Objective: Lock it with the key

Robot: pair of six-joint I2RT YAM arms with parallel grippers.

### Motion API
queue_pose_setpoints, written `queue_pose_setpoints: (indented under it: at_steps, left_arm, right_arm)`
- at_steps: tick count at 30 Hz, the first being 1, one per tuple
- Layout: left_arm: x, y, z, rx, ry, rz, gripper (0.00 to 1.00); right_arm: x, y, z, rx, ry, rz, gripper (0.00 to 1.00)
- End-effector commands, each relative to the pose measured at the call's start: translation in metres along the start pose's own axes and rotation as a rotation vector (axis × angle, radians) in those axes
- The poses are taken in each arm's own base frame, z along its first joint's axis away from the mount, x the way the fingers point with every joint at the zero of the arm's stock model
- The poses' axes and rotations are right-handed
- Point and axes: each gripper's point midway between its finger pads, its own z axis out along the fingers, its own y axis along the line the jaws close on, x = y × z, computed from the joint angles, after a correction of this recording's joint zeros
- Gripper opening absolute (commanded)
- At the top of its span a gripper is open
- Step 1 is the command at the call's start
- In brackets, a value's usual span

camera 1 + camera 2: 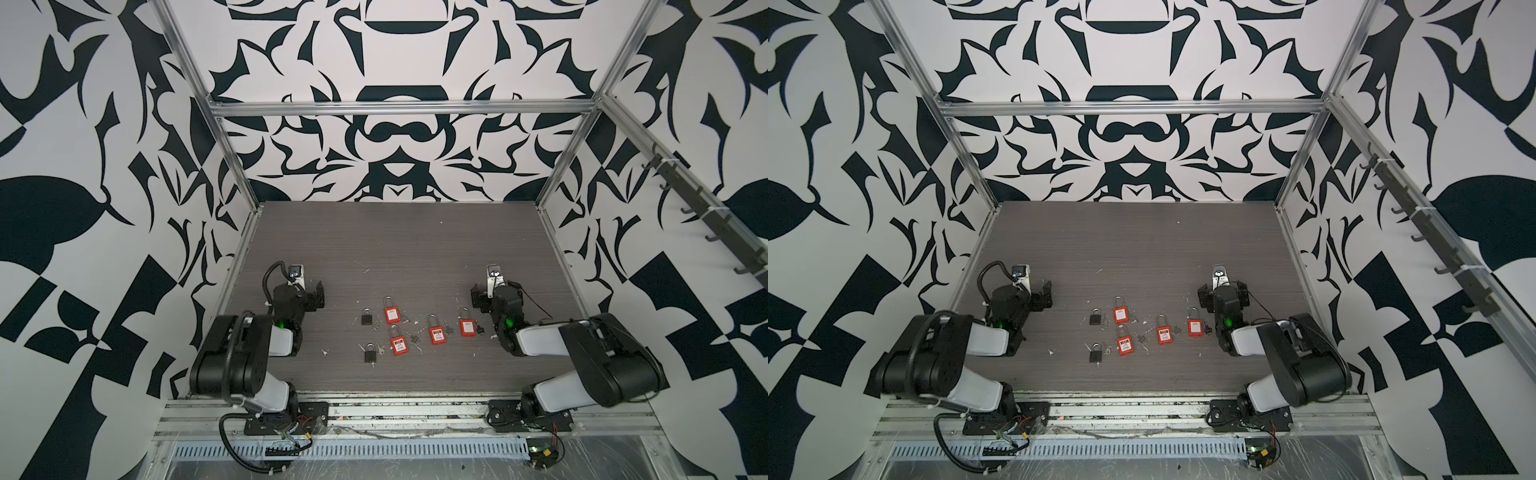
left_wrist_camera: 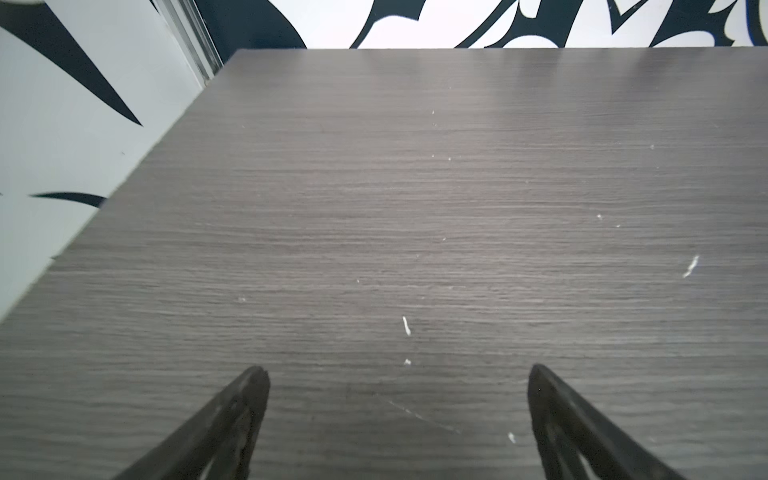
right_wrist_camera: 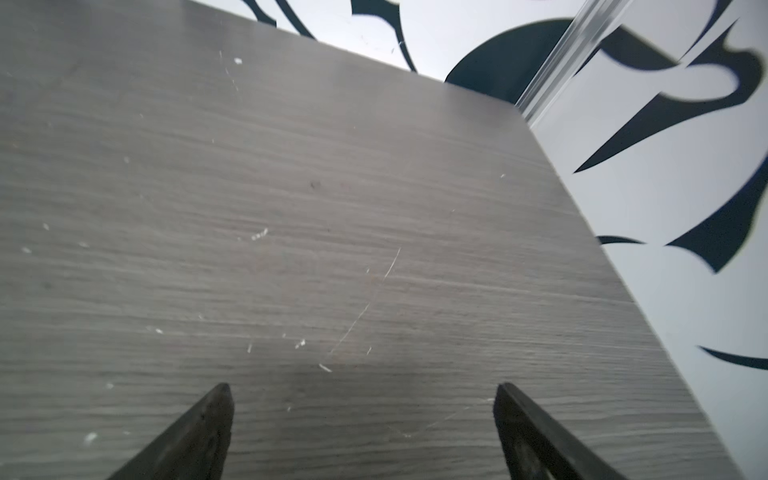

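Note:
Several red padlocks lie in the middle of the table, among them one at the back and one furthest right. Two black padlocks lie left of them. Small keys rest beside the locks, such as one by the rightmost red padlock. My left gripper hovers open left of the locks, over bare table. On the right, my right gripper is open too, with nothing between its fingers. No lock or key appears in either wrist view.
The grey wood-grain table carries small white flecks. Patterned walls and aluminium frame posts close it in on three sides. Both arm bases sit on a metal rail along the front edge.

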Motion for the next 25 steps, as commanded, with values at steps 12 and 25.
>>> queue_pose_setpoints:
  at_steps: [12, 25]
  left_arm:
    - [-0.047, -0.018, 0.012, 0.112, -0.092, -0.006, 0.99]
    - [-0.046, -0.021, 0.019, 0.131, -0.040, -0.001, 0.99]
  right_arm:
    - [-0.041, -0.020, 0.019, 0.020, -0.098, 0.126, 0.99]
    - [-0.040, -0.019, 0.022, -0.006, -0.084, 0.132, 0.99]
